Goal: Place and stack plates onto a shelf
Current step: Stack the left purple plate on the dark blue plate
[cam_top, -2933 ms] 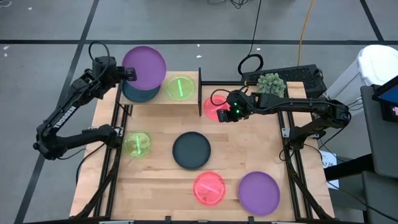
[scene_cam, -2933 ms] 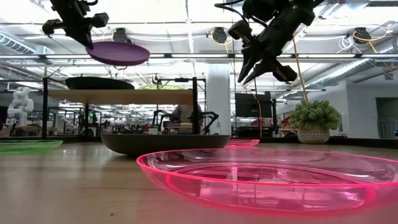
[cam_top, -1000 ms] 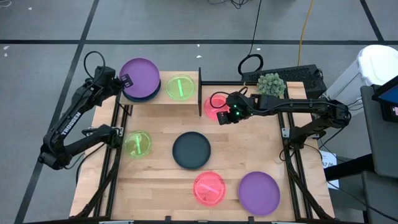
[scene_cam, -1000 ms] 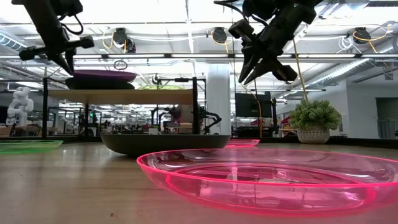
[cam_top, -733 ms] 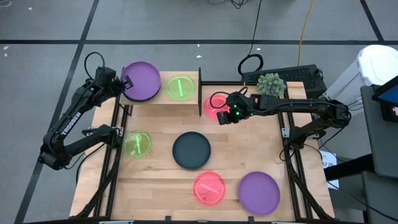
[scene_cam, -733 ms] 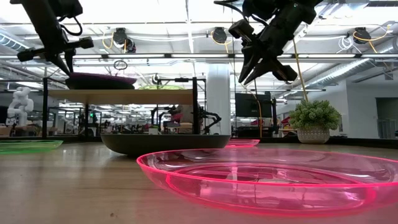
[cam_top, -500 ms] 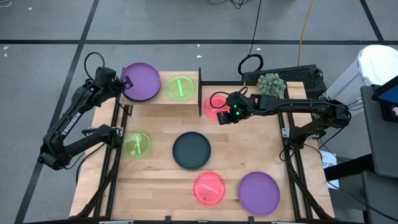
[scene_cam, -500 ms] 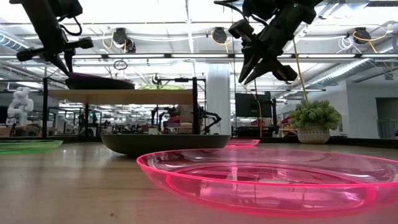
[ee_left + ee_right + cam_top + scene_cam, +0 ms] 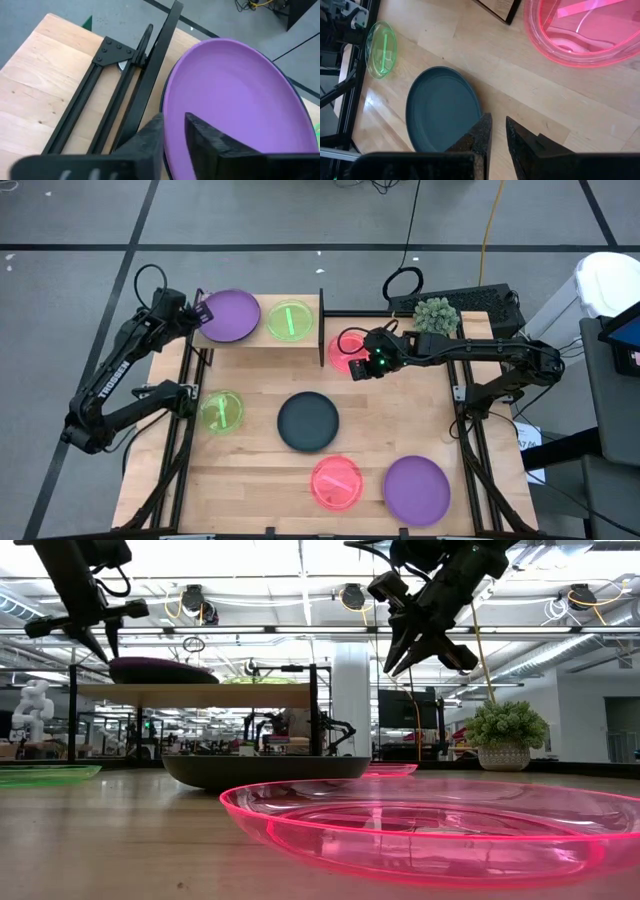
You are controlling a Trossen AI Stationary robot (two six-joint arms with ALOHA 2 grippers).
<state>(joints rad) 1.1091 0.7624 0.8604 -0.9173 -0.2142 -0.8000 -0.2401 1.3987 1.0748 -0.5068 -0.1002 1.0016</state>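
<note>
A purple plate [image 9: 230, 315] lies on a dark plate [image 9: 165, 679] at the left end of the shelf [image 9: 262, 336]. A green plate [image 9: 291, 319] lies on the shelf beside it. My left gripper [image 9: 203, 311] is open at the purple plate's left rim [image 9: 167, 107], one finger on either side of the rim in the left wrist view. In the low view its tips [image 9: 103, 648] hang just above the rim. My right gripper [image 9: 358, 367] hangs slightly open and empty above a pink plate [image 9: 343, 352] on the table, right of the shelf.
On the table lie a green plate [image 9: 222, 411], a dark teal plate [image 9: 308, 421], a pink plate [image 9: 336, 483] and a purple plate [image 9: 416, 489]. A potted plant [image 9: 436, 315] and a cable loop [image 9: 403, 282] sit at the far right. Black rails [image 9: 185, 430] run along the table's sides.
My left gripper has set the purple plate down on the dark plate on the shelf and has opened, letting go of its rim. The plate has settled level and rests by itself. My right gripper has kept still.
</note>
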